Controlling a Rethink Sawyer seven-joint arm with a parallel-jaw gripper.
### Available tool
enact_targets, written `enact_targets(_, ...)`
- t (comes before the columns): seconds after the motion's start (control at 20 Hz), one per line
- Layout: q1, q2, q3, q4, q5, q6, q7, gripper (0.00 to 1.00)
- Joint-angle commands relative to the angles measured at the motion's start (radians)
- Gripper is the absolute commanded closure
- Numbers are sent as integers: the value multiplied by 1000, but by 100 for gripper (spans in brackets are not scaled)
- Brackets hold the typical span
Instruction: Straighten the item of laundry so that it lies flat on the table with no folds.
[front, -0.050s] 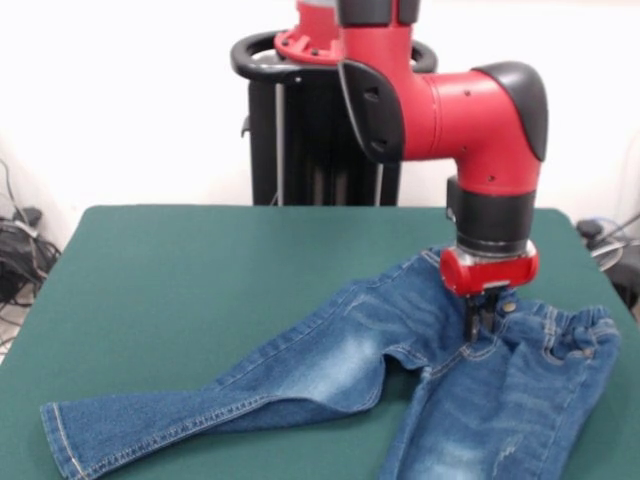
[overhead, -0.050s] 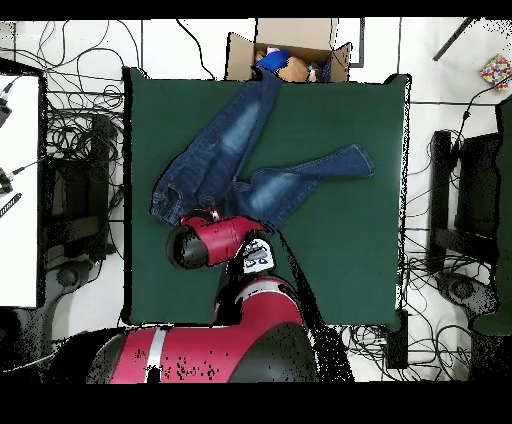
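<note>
One pair of small blue denim jeans (front, -0.050s: 400, 370) lies on the green bench (front, -0.050s: 200, 290), toward the lower right of the front view, waistband at right, one leg stretched to the lower left corner and the other running off the bottom edge. The legs splay apart and the cloth wrinkles around the crotch. The pincer (front, -0.050s: 484, 318) has its tips pressed together, down on the denim just below the waistband; whether they actually pinch cloth I cannot tell. As I judge it, the step is to tug the waist so the seat flattens. Done well, that means a low, slow pull away from the legs, keeping the fabric sliding on the felt rather than lifting and making new folds.
</note>
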Motion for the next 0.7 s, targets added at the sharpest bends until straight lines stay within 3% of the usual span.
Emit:
enact_targets(0.05,45,-52,10,220,77,110,253,100)
enact_targets(0.3,60,-119,-1,269,116,138,241,100)
enact_targets(0.7,60,-128,-8,289,143,135,210,100)
